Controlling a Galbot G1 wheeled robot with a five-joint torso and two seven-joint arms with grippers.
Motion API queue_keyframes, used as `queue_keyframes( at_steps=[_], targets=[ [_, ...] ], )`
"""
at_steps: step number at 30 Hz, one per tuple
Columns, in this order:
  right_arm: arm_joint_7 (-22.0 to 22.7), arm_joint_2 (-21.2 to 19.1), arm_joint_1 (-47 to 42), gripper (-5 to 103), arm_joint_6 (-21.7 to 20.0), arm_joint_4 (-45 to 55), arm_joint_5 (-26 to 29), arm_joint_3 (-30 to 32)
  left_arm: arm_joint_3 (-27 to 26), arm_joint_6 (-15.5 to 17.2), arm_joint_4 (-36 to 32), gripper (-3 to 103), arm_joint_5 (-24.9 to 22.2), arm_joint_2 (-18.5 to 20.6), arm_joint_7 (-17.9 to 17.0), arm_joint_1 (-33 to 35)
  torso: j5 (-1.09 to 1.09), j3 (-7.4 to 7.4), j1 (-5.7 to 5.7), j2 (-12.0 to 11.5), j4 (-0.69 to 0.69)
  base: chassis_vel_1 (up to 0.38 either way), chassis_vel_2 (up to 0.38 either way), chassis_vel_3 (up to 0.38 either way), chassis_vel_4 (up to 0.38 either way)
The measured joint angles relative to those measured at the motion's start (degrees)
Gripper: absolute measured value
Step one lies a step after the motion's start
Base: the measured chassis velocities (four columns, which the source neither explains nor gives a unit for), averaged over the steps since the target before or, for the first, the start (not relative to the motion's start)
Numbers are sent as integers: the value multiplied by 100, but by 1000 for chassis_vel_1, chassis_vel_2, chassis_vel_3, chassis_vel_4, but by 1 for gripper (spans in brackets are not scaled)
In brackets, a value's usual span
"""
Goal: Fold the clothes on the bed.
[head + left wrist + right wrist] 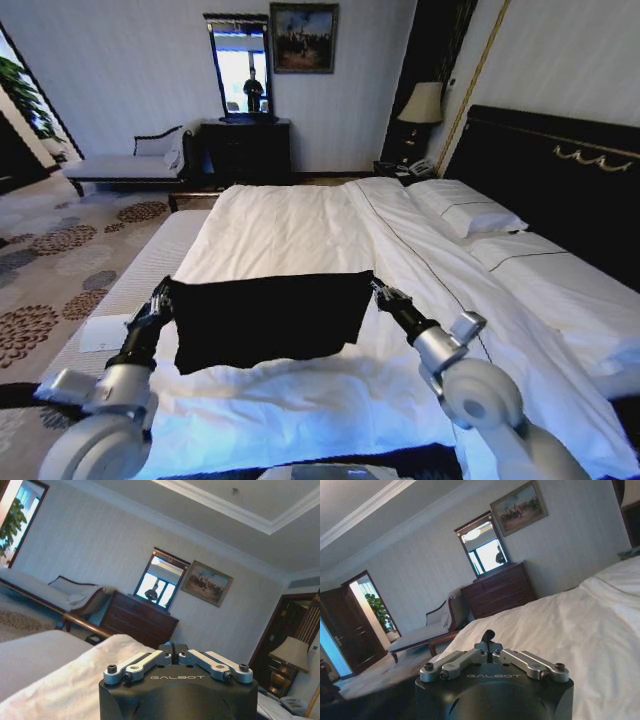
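Now, going from the left of the head view: a pale chaise bench stands against the far wall, beside a dark dresser with a mirror and a framed painting above it. On the near left, the left hand sits at the left edge of the black T-shirt, its fingers pressed together on the cloth there; in the left wrist view the left hand shows its fingers closed to a narrow point. The shirt is spread as a dark, roughly rectangular panel between the two arms, over the white duvet near the foot of the bed. At its right upper corner the right hand pinches the fabric; the right wrist view shows the right hand with fingers drawn together on a dark fold. Farther right lie white pillows, the dark headboard, and a bedside lamp.
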Motion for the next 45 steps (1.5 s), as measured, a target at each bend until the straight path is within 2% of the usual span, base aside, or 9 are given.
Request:
queue_keyframes(
  at_steps=[4,9,12,15,21,24,32,40,45],
  targets=[
    [210,-11,209,0,-125,-139,324,-168,509,159,166,1,-117,69,-313,-506,-3,0,0,0,1,0,0,0,0],
    [221,75,723,0,-187,-924,436,-705,1236,357,1015,1,-321,238,-529,-1654,0,2,1,-1,0,0,0,0,0],
    [100,279,1449,0,-226,-1853,455,-1197,1911,436,2104,1,-482,407,-588,-2702,-4,3,2,-2,0,0,0,0,0],
    [90,494,1975,0,-225,-2599,448,-1498,2314,477,2686,1,-601,435,-599,-3395,-1,3,2,-2,1,0,0,0,0],
    [-121,1006,3017,0,-98,-4406,74,-2128,3224,426,4436,1,-505,129,-549,-4772,-1,4,4,-3,-1,0,0,0,0],
    [-256,1314,3511,0,59,-5359,-172,-2286,3453,329,5485,1,-242,-291,-474,-5427,-3,3,4,-3,1,0,0,0,0],
    [-419,1823,4321,0,508,-6634,-642,-2353,3634,216,6893,1,-81,-793,-300,-6515,0,3,4,-3,0,0,0,0,0],
    [-545,2013,4543,0,924,-7238,-1147,-2300,3689,105,7668,1,-14,-941,-115,-6953,-1,2,1,-2,0,0,0,0,0],
    [-564,2058,4461,0,1176,-7332,-1485,-2249,3642,39,7774,1,36,-997,3,-6986,0,2,2,-2,-1,0,0,0,0]
  ],
)
